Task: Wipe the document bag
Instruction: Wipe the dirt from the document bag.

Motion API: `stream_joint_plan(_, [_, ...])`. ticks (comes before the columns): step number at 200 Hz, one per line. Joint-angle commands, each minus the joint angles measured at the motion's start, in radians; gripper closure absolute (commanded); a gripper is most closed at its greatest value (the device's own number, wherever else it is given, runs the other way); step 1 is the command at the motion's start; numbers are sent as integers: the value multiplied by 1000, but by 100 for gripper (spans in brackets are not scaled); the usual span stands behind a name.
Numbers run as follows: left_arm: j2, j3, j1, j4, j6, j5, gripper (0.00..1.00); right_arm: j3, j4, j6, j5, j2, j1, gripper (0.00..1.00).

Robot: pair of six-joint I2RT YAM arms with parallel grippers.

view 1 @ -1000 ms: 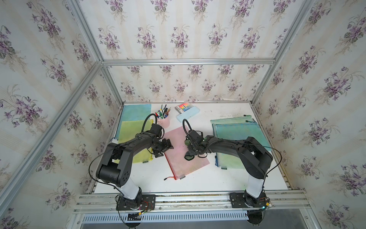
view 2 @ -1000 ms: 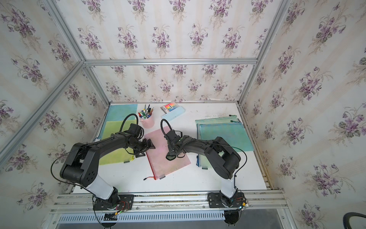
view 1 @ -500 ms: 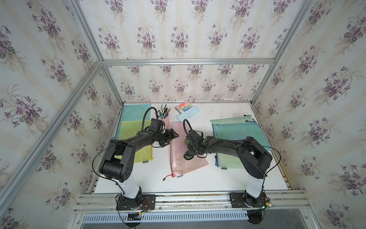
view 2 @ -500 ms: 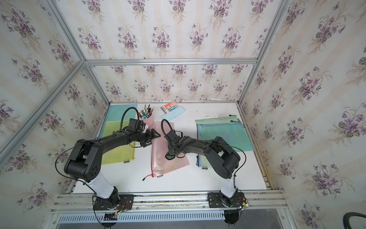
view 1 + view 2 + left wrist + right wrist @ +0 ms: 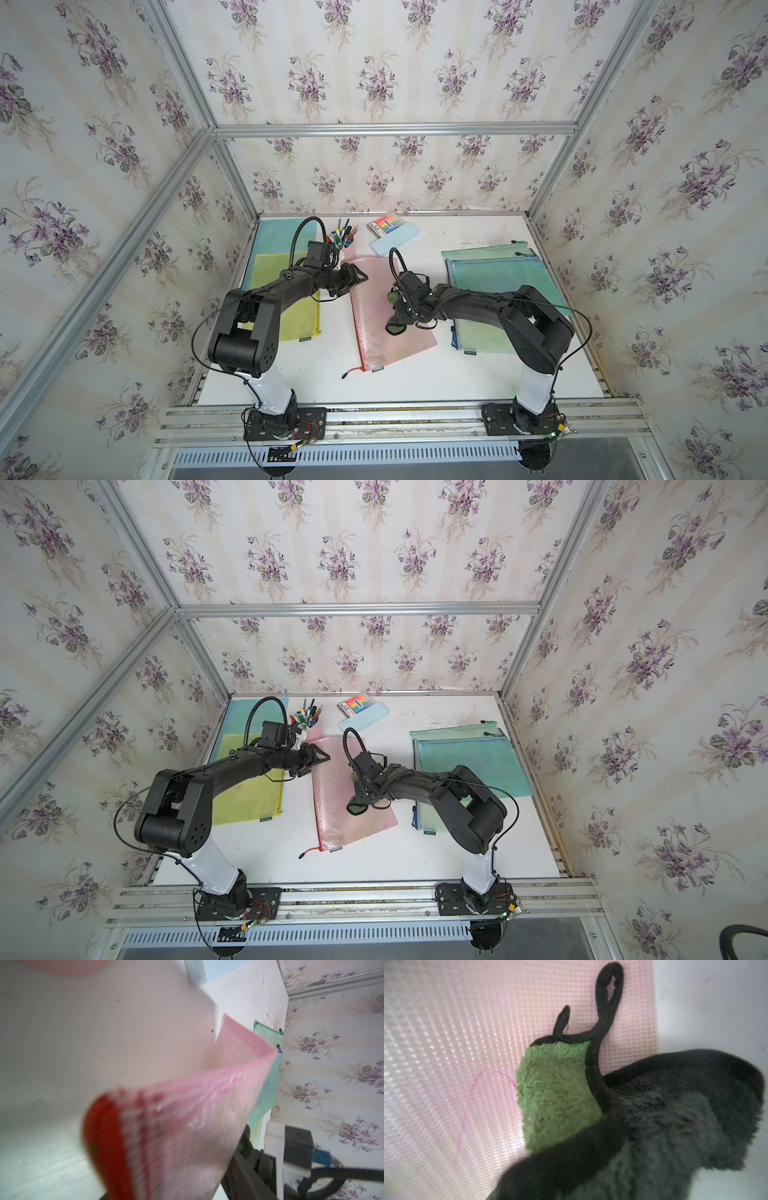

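- The right end effector point(image 5: 404, 308) is clamped on the green-and-black cloth point(image 5: 560, 1095), pressing it onto the pink document bag point(image 5: 374, 340) directly beneath (wiping contact).
- Opposite, the left end effector point(image 5: 358, 277) meets the bag's raised edge, probably to steady it; its opening cannot be told.

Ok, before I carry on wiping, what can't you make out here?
- Left hand: grip on the pink bag unclear; tiny in both top views, left wrist view blurred.
- Right hand: fingers buried in the cloth, right wrist view.
- Pen mark: partly under the cloth, right wrist view.
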Motion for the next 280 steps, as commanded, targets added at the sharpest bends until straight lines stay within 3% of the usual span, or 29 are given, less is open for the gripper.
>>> stream_joint_plan(1, [-59, -67, -4, -72, 44, -28, 43, 0, -65, 27, -15, 9, -14, 78])
stream_joint_plan(7, [-70, -86, -4, -75, 43, -34, 44, 13, -76, 24, -17, 14, -14, 78])
stream_joint_plan(39, [-78, -131, -4, -36, 32, -38, 69, 61, -111, 8, 11, 22, -14, 77])
stream_joint_plan(74, [-13, -67, -10, -76, 66, -54, 91, 212, -229, -65, 162, 7, 70, 78])
stream_joint_plan(101, [43, -27, -20, -112, 102, -55, 100, 267, -173, -58, 28, 65, 116, 78])
stream_joint_plan(113, [68, -14, -27, -122, 115, -55, 100, 274, -141, -32, -17, 108, 118, 78])
stream_joint_plan(132, [99, -7, -30, -125, 128, -55, 100, 272, -125, 11, 13, 167, 100, 79])
stream_joint_plan(174, [118, -16, -30, -111, 162, -61, 100, 186, -70, 84, 78, 149, -46, 80])
stream_joint_plan(199, [129, -28, -34, -72, 151, -44, 100, 268, -47, 66, 4, 200, 48, 80])
stream_joint_plan(212, [140, -18, -40, -67, 155, -38, 100, 352, -124, 14, 45, 252, 83, 79])
stream_joint_plan(242, [144, -3, -55, -72, 171, -27, 100, 224, -55, 41, 62, 148, -56, 79])
stream_joint_plan(255, [136, -8, -59, -68, 181, -24, 100, 216, -47, 32, 72, 124, -68, 80])
stream_joint_plan(280, [138, -5, -61, -64, 194, -12, 100, 297, -68, 7, -17, 195, 53, 79])
